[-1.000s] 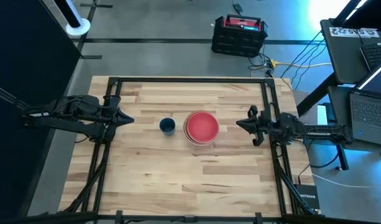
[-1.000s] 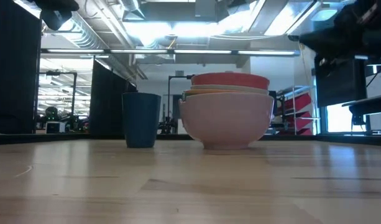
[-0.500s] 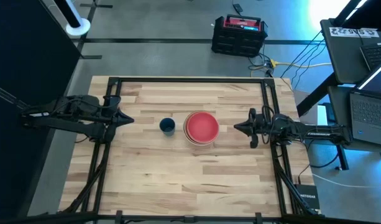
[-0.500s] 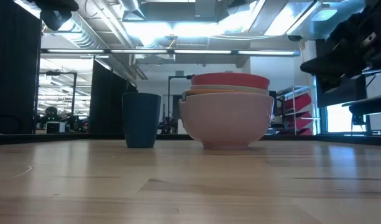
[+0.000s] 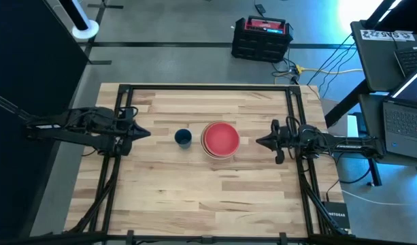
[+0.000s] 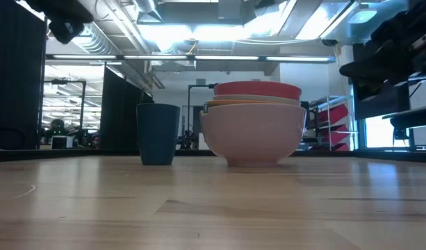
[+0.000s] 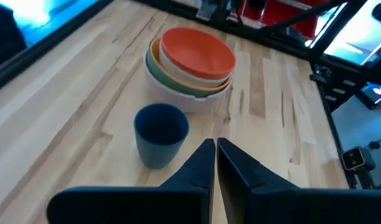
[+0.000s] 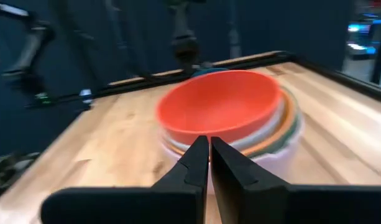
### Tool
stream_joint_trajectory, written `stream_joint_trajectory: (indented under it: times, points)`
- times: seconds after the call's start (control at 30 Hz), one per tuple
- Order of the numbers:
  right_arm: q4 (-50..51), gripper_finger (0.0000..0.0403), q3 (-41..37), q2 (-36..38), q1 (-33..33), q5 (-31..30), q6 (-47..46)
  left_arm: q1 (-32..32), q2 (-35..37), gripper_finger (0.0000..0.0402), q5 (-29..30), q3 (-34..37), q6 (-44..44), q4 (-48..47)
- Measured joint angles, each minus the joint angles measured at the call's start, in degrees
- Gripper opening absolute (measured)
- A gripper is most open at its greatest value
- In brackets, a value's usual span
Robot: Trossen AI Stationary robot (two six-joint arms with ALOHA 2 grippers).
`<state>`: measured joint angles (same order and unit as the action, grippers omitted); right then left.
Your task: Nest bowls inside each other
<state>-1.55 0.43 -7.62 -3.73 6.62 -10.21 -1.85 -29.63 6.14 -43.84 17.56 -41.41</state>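
Observation:
The bowls (image 5: 220, 139) stand nested in one stack at the table's middle, the red one on top and a pink one (image 6: 253, 139) at the bottom, resting on the wood. Orange and green rims (image 7: 178, 74) show between them. My left gripper (image 5: 148, 133) hovers shut near the table's left edge, pointing toward the stack (image 7: 190, 59); its tips (image 7: 214, 144) touch nothing. My right gripper (image 5: 257, 141) is shut near the right edge, pointing at the stack (image 8: 221, 112) with its tips (image 8: 209, 142) apart from it.
A small dark blue cup (image 5: 184, 137) stands upright just left of the stack, between it and my left gripper. Black frame rails (image 5: 113, 170) run along the table's left and right sides. Bare wood lies toward the near edge. A black crate (image 5: 261, 37) sits on the floor beyond.
My right gripper's fingers have dipped lower and rolled a little near the table's right edge, staying shut. The stack of bowls and the blue cup have kept their places.

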Motion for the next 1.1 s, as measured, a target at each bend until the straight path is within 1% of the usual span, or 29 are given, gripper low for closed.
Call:
stream_joint_trajectory:
  times: [0.2,0.27,0.43,0.53,0.97,1.03,1.1]
  points:
    - [0.00,0.0001,0.00,0.00,-0.02,-0.32,1.47,-0.02,0.85,0.0000,-1.45,0.27,-3.85,4.08]
    - [-0.01,0.0001,0.00,0.00,-0.02,-0.42,1.49,-0.04,1.67,0.0000,-1.93,0.29,-4.92,3.88]
    - [-0.06,0.0001,0.00,0.00,-0.02,-0.37,0.20,-0.04,5.44,0.0000,-1.93,0.31,-7.72,3.55]
    - [-0.08,0.0001,0.00,0.00,-0.02,-0.33,-0.96,-0.04,9.40,0.0000,-1.94,0.84,-7.91,2.66]
    - [-0.18,0.0001,-0.02,-0.02,-0.04,-0.35,-7.33,-0.04,28.44,0.0000,-2.52,21.38,-10.09,27.53]
    - [-0.04,0.0001,-0.02,-0.02,-0.03,-0.37,-7.57,-0.04,29.06,0.0000,-3.61,24.40,-10.29,30.13]
    - [-0.23,0.0001,-0.02,-0.06,-0.04,-0.44,-7.56,-0.07,29.31,0.0000,-4.09,27.50,-10.19,34.84]
